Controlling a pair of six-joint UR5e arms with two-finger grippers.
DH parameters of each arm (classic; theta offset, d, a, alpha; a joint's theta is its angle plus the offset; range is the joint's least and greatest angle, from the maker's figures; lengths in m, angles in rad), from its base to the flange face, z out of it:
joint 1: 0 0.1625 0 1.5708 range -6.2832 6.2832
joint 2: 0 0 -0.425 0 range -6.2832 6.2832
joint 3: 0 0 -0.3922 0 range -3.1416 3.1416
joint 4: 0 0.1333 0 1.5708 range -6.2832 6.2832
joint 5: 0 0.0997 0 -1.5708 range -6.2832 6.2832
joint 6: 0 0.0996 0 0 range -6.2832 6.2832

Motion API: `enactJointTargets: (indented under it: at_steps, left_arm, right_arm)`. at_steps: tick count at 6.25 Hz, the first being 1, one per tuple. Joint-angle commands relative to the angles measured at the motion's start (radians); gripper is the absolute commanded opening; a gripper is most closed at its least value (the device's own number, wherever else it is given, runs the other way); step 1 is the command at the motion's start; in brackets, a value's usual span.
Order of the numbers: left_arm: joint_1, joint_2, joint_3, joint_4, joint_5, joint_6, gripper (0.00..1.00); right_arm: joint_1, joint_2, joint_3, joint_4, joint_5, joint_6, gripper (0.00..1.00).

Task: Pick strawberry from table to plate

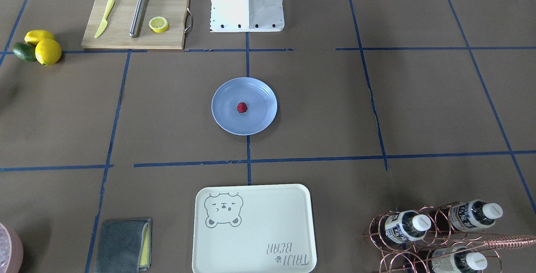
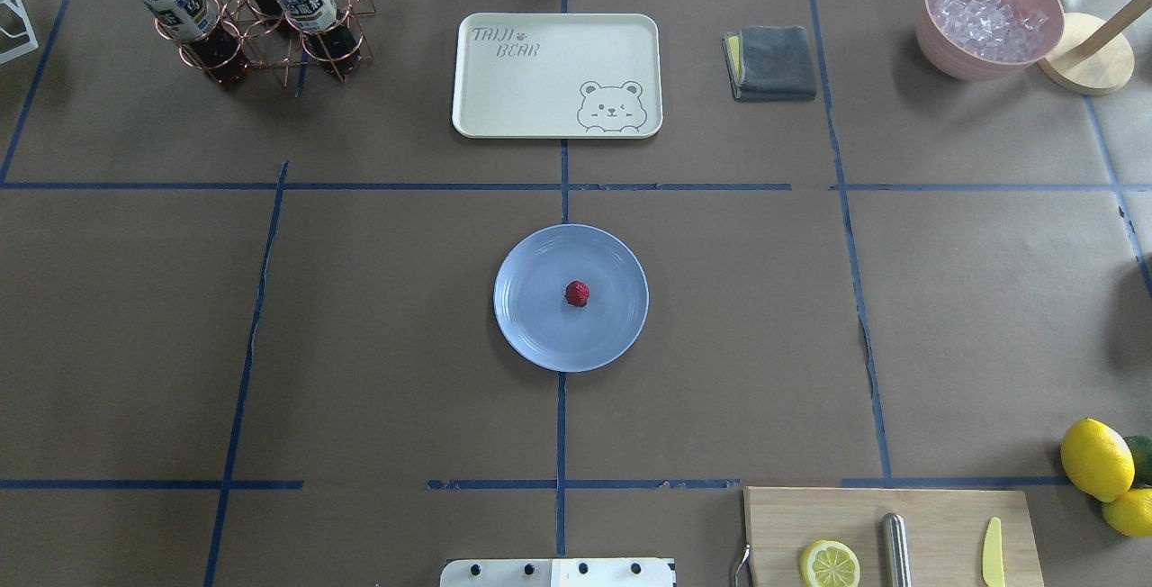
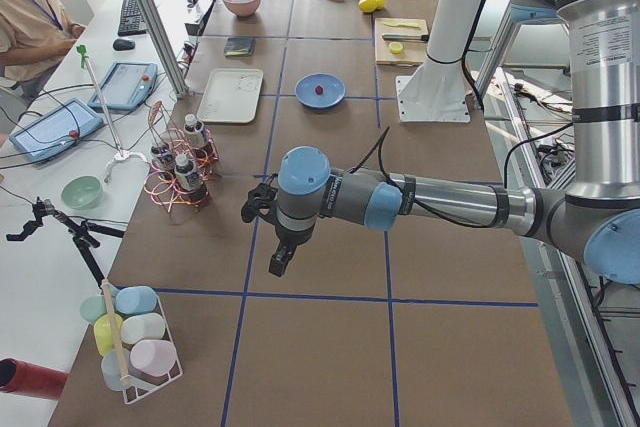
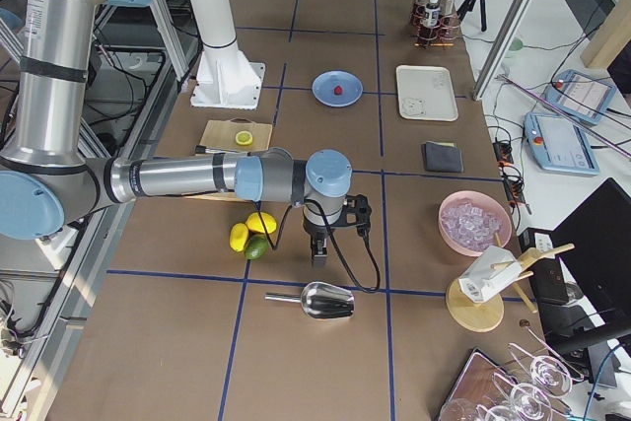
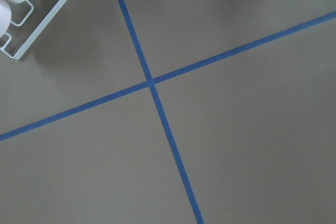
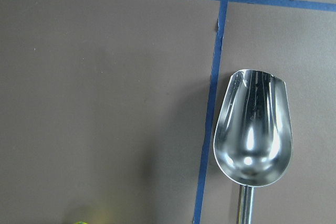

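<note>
At the far left, past the left pincer toward the desk's end: a white wire rack holding pastel cups. Left pincer itself pointed down above the bare brown desk, over a crossing of blue tape lines. Shown only by the side camera, with nothing in it, so cannot tell how far open. Near it on the operators' side: a copper wire rack with bottles. Well apart from both pincers, between them at mid-desk: the blue-grey plate, flat on the paper across a tape line. Resting at about its middle, touching only the plate: the strawberry. Farther right: the right pincer, likewise pointed down above the desk and caught only from the side. Cannot tell its opening either, but empty too. Just beside it on the robot's side: two lemons and a lime in a cluster. Past it toward the desk's right end: a metal scoop, lying flat, hollow side up, next to a tape line. On the pincer's operators' side, apart: a pink bowl of ice.
</note>
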Motion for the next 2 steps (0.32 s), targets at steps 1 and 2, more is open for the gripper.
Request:
enactJointTargets:
  at_steps: [1, 2]
  left_arm:
    - [0.002, -0.02, 0.013, 0.021, 0.003, 0.002, 1.0]
    - [-0.001, -0.02, -0.004, 0.059, 0.001, 0.004, 1.0]
  right_arm:
    - [0.0, 0.002, 0.016, 0.002, 0.025, -0.001, 1.0]
    - [0.0, 0.009, 0.014, 0.001, 0.027, 0.002, 1.0]
